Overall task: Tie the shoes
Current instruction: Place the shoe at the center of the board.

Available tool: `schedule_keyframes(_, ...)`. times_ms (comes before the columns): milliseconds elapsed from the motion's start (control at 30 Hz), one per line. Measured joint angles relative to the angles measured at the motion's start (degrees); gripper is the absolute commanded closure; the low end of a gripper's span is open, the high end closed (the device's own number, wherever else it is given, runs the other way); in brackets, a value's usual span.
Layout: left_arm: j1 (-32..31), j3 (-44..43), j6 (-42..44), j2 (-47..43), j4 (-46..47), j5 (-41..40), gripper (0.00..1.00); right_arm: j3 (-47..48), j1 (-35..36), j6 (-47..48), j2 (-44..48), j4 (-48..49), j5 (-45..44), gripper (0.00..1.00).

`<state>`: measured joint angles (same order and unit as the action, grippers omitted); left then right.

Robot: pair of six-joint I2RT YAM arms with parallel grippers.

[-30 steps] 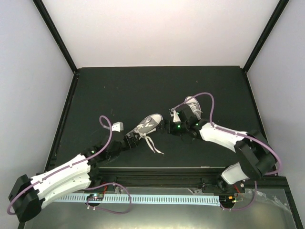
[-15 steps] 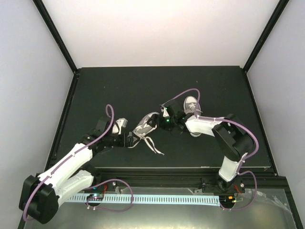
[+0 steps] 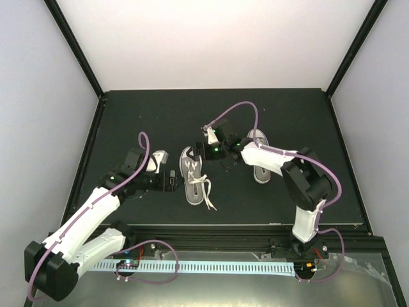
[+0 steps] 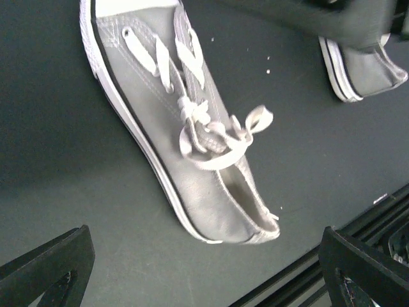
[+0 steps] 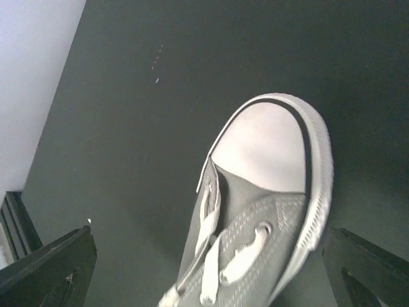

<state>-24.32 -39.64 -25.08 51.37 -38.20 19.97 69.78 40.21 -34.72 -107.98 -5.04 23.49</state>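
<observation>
Two grey shoes with white toe caps and white laces lie on the black table. The left shoe (image 3: 193, 176) points its toe away from the arms, and its loose lace ends (image 3: 208, 199) trail toward the near edge. In the left wrist view a slack lace loop (image 4: 252, 121) lies across this shoe (image 4: 192, 160). My left gripper (image 3: 171, 181) stands open just left of it, holding nothing. My right gripper (image 3: 199, 151) hangs open at the toe cap (image 5: 268, 144), also holding nothing. The right shoe (image 3: 260, 160) lies partly under my right arm.
A black metal rail (image 3: 255, 227) runs along the table's near edge, close to the left shoe's heel (image 4: 255, 227). Pale walls (image 3: 38, 96) close in the table on three sides. Purple cables (image 3: 246, 109) loop above both arms.
The left shoe has turned from a slant to point straight away. My right gripper has moved slightly left with the left shoe's toe. My left arm has stayed close to the left shoe.
</observation>
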Motion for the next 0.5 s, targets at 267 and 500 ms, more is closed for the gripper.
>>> schedule_keyframes(267,0.0,7.5,-1.8,2.7,6.4,7.8,0.01,-10.3,-0.1,6.1,14.9,-4.0,-2.6,0.05)
schedule_keyframes(500,-0.1,10.3,-5.9,9.0,18.2,13.5,0.04,-29.8,0.6,4.8,25.8,-1.9,-1.6,0.3)
